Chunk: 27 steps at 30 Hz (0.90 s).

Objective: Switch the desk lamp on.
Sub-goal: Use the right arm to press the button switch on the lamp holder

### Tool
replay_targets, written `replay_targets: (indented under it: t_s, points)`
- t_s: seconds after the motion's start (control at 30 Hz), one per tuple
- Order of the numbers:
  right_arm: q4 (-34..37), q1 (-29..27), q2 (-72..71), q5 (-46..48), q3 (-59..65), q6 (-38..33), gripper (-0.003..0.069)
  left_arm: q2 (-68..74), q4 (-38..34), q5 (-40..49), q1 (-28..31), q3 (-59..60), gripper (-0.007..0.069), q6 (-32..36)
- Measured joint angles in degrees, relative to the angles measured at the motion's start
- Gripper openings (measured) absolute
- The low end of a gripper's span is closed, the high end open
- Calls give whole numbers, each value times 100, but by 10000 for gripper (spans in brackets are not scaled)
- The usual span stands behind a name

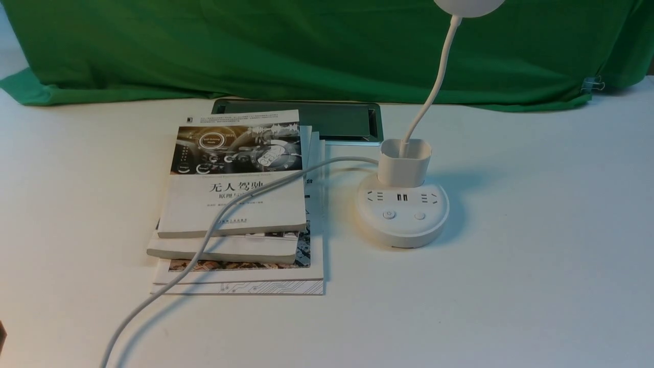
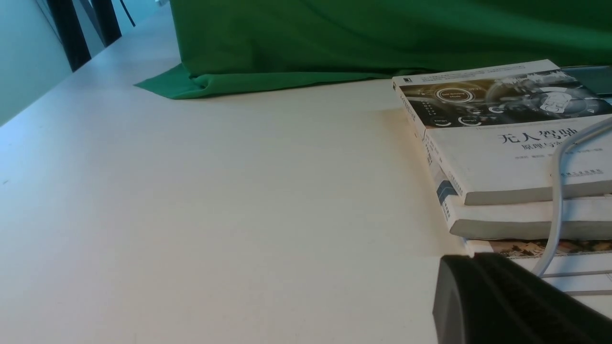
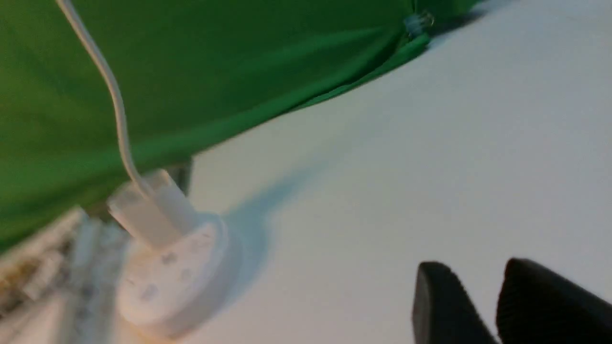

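The white desk lamp point(image 1: 402, 212) stands right of centre on the table. Its round base carries sockets, USB ports and two buttons point(image 1: 389, 214). A squarish cup point(image 1: 403, 162) sits on the base, and a thin gooseneck rises from it to the round head point(image 1: 467, 6) at the top edge. The head shows no glow. Neither gripper shows in the front view. In the right wrist view the lamp point(image 3: 172, 277) is blurred, and my right gripper point(image 3: 474, 265) hangs well away from it, empty, with its tips a little apart. My left gripper point(image 2: 471, 259) is shut and empty beside the books.
A stack of books point(image 1: 237, 204) lies left of the lamp, and it also shows in the left wrist view point(image 2: 507, 157). The lamp's white cable point(image 1: 225, 214) runs over the books to the front edge. A dark metal panel point(image 1: 332, 120) is set in the table behind. Green cloth point(image 1: 306, 46) hangs across the back.
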Motion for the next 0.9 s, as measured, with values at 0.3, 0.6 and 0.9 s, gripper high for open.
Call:
replay_targets:
  t_s: [0.3,0.6,0.9]
  points:
    - [582,0,0,24,0,2762,241,0,0,0,0,0,21,0]
    - [618,10,0,-443,0,1774,241,0,0,0,0,0,21,0]
    - [609,628,1031,-125,-1970,-2092,35,0,0,0,0,0,21,0]
